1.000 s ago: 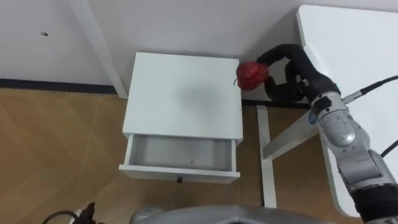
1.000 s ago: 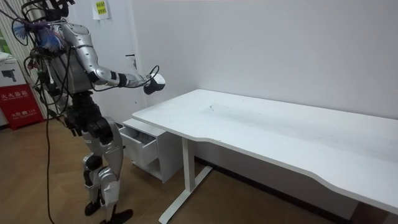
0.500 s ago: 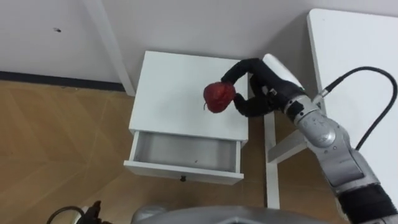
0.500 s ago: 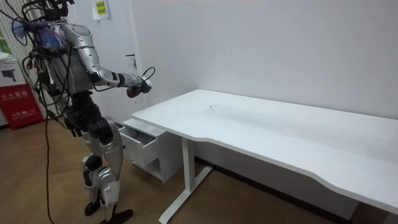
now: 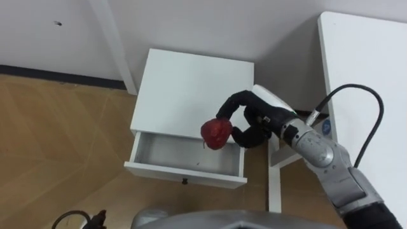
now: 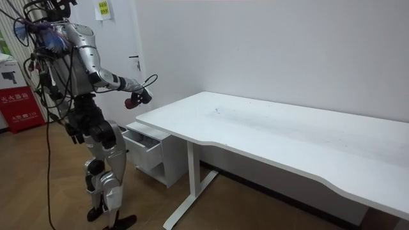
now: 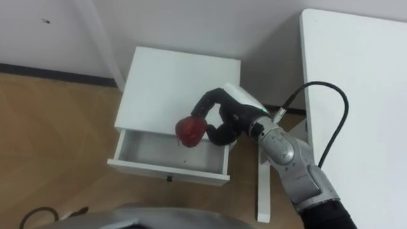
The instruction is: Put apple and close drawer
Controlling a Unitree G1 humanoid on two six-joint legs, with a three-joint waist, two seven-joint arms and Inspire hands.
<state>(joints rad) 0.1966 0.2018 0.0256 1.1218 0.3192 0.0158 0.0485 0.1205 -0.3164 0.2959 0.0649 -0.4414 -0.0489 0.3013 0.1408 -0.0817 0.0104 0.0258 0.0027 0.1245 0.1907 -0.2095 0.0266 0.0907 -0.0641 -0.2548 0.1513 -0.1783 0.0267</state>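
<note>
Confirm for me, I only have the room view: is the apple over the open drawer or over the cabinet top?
Observer: In the left eye view the apple appears over the rear of the open drawer, right at the front edge of the cabinet top.
Operator: Grip solid?
Observer: The right hand has fingers and thumb curled round the apple, gripping it from the apple's right side.
Operator: Anything on the drawer front to push?
Observer: A small dark knob sits at the middle of the front panel.
</note>
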